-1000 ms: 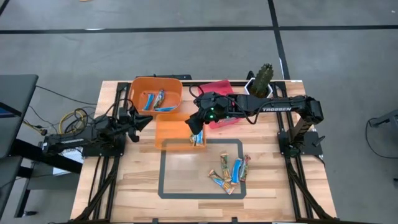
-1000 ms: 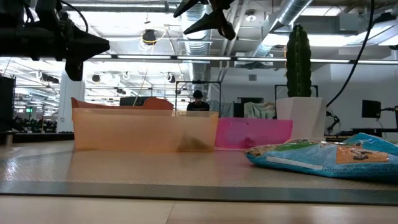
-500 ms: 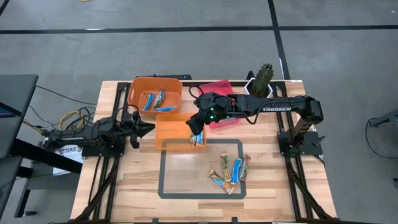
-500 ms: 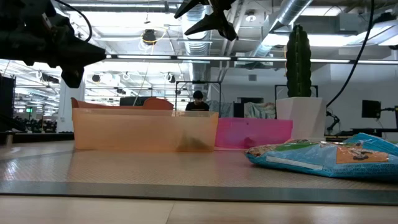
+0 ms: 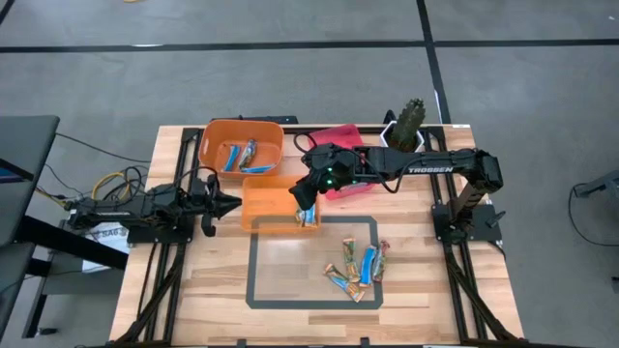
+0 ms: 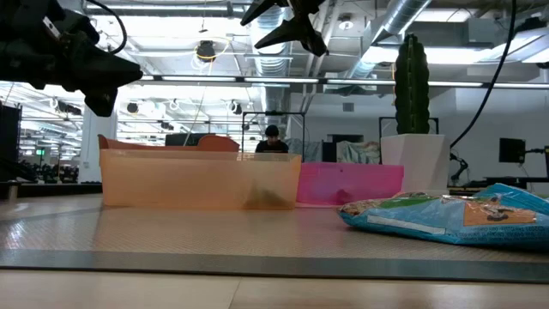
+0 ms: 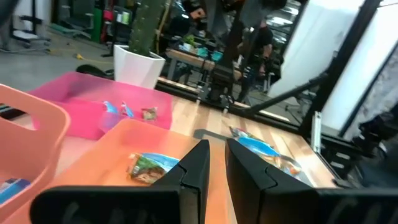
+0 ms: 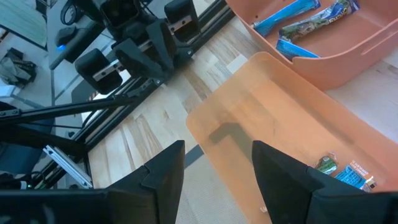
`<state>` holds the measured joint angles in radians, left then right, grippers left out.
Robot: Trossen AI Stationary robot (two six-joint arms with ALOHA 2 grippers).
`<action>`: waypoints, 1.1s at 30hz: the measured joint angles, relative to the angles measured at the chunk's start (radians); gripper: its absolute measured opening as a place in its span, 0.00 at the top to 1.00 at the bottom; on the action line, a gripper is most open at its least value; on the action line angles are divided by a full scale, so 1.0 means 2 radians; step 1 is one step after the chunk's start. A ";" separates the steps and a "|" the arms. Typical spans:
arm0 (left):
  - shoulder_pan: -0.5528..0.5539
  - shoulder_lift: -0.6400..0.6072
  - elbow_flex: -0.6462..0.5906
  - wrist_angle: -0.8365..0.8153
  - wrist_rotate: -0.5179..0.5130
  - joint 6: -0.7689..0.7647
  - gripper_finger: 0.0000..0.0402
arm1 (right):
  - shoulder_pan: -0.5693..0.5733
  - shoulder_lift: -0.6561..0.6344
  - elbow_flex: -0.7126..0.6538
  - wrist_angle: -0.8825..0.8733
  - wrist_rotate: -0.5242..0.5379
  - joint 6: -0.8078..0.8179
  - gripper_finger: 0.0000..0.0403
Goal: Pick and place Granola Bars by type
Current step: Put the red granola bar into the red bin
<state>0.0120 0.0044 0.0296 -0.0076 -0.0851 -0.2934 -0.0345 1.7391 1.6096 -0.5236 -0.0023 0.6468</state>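
Note:
Several granola bars (image 5: pixel 358 266), blue and multicoloured, lie loose inside a taped rectangle near the table's front. More bars lie in the round orange bin (image 5: pixel 242 145) at the back. One green and one blue bar (image 8: pixel 342 171) rest on the floor of the rectangular orange bin (image 5: pixel 271 205). My right gripper (image 8: pixel 217 168) hangs open above that bin with nothing between its fingers. My left gripper (image 7: pixel 217 165) is level at the table's left edge, pointing at the bin, shut on nothing. The pink bin (image 7: pixel 99 106) holds a few bars.
A cactus in a white pot (image 5: pixel 406 124) stands at the back right, to the right of the pink bin (image 5: pixel 340 135). The right arm reaches across the pink bin. Bare wood lies inside the taped rectangle (image 5: pixel 290 271) left of the loose bars.
My left arm has swung its gripper a little toward the table's near edge, so it now points straight toward the right edge instead of slanting toward the far side. The right gripper and all bars have stayed where they were.

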 joint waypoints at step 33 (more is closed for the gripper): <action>0.000 0.001 0.000 -0.005 0.040 0.000 0.89 | 0.072 0.000 0.000 -0.027 -0.051 0.017 0.56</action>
<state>0.0124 0.0067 0.0292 -0.0181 -0.0048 -0.2943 0.1090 1.7391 1.6096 -0.5768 -0.1040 0.6806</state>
